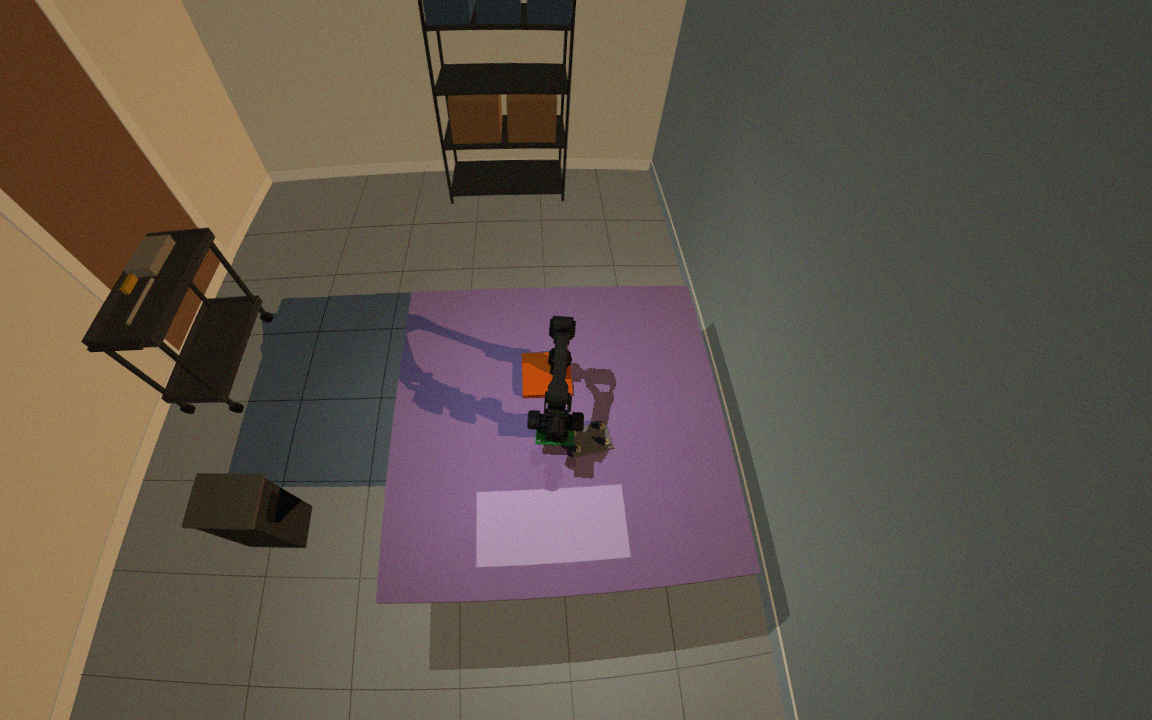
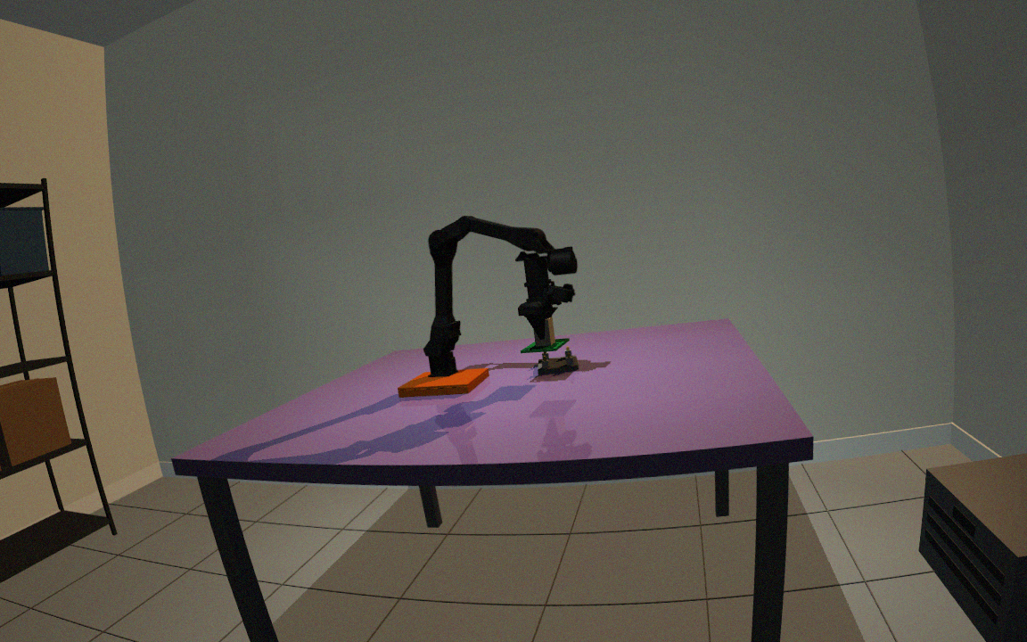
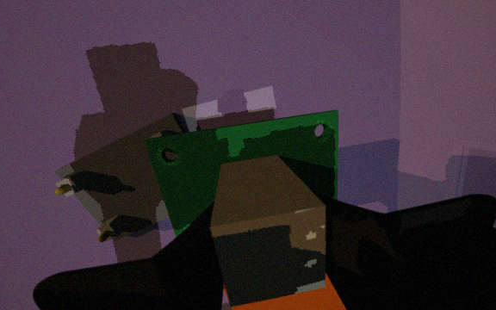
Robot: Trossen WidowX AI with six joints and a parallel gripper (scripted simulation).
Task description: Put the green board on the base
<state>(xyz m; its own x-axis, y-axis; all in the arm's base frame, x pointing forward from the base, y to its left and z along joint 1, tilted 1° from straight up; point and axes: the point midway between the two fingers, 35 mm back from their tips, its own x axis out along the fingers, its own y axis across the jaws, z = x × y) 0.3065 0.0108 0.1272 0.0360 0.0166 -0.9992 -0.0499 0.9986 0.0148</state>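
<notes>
Gripper (image 2: 544, 331) (image 3: 256, 196) clamped on square tan-grey handle (image 2: 549, 330) (image 3: 269, 189). Flat green board (image 1: 550, 442) (image 2: 535, 348) (image 3: 192, 172), round corner holes visible, raised above purple table (image 1: 437, 555) (image 2: 644, 399) (image 3: 28, 86). Grey base (image 1: 593, 440) (image 2: 555, 366) (image 3: 123, 202), gold-tipped posts, on table, partly beneath board.

Top view: high, facing steeply down; exterior: farther side-on — both share the purple table (image 1: 437, 537) (image 2: 661, 399); wrist: close, downward.

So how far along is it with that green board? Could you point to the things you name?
The lifting looks done: the green board (image 1: 553, 439) (image 2: 543, 346) (image 3: 196, 172) is off the table (image 1: 437, 555) (image 2: 661, 399). In hand: the gripper (image 2: 545, 331) (image 3: 256, 196) is shut on its square handle (image 3: 269, 189). Left: lining up the holes with the grey base's pins (image 3: 64, 189), lowering it, letting go and backing away.
</notes>
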